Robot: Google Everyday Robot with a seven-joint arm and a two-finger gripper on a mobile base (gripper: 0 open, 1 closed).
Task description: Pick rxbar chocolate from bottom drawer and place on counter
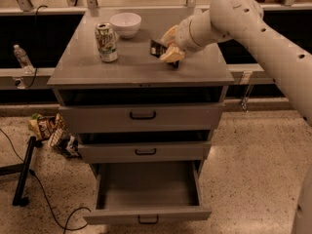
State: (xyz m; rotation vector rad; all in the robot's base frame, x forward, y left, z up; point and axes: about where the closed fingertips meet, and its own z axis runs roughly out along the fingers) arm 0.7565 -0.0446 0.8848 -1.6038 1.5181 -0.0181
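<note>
Gripper [166, 46] position: over the right half of the counter [87, 67], at the end of my arm [253, 28], which reaches in from the right edge of the view. Its two cream fingers [171, 55] are opening, letting go of the rxbar chocolate [156, 47]. The bar's black wrapper sticks out to the left of the fingers. Whether the bar touches the counter surface, I cannot tell.

Other items on the counter:
- A can [106, 42] stands upright left of the bar, well apart from it.
- A white bowl [125, 24] stands behind the can, just beside it.

Cabinet front: the top drawer [142, 117] and the middle drawer [145, 151] each stand slightly ajar. The bottom drawer [146, 214] is pulled far out, with its grey inner floor in view.

Floor, left of the cabinet: snack bags [48, 130] lie in a heap. A water bottle [22, 57] stands on the ledge farther left.
</note>
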